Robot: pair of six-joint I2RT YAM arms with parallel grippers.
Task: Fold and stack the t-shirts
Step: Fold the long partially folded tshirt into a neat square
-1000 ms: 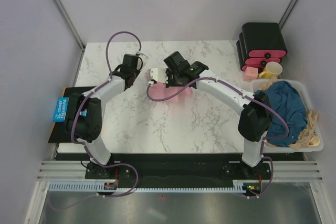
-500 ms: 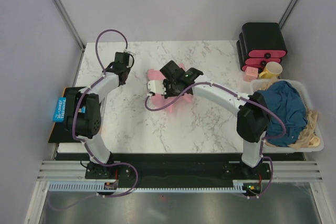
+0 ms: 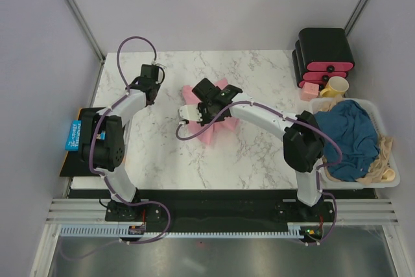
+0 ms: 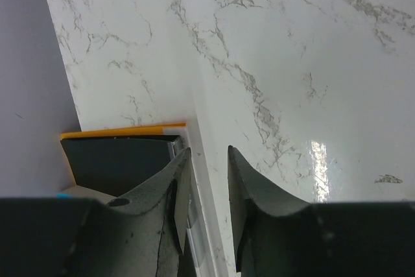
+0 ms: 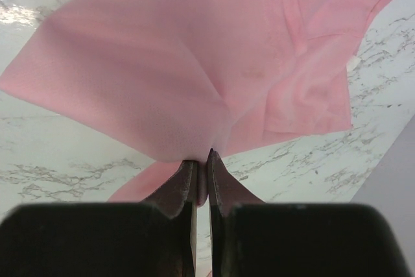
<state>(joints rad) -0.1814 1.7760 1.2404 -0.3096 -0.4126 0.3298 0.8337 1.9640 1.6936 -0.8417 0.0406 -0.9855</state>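
Two t-shirts show: the pink t-shirt (image 3: 211, 132) sits bunched mid-surface (image 3: 253, 160), a fold of it pinched tight in the right pincer (image 5: 201, 157), and the teal t-shirt (image 3: 350, 131) lies heaped in the white bin (image 3: 391, 172). The left pincer (image 4: 207, 155) hangs narrowly parted and empty near the surface's left edge.

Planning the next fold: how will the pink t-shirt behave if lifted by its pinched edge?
Probably floppy: the pink t-shirt creases and drapes away from the pinch of the right gripper. Likely light, as a thin pinch holds it. Loose parts would probably drag on the table.
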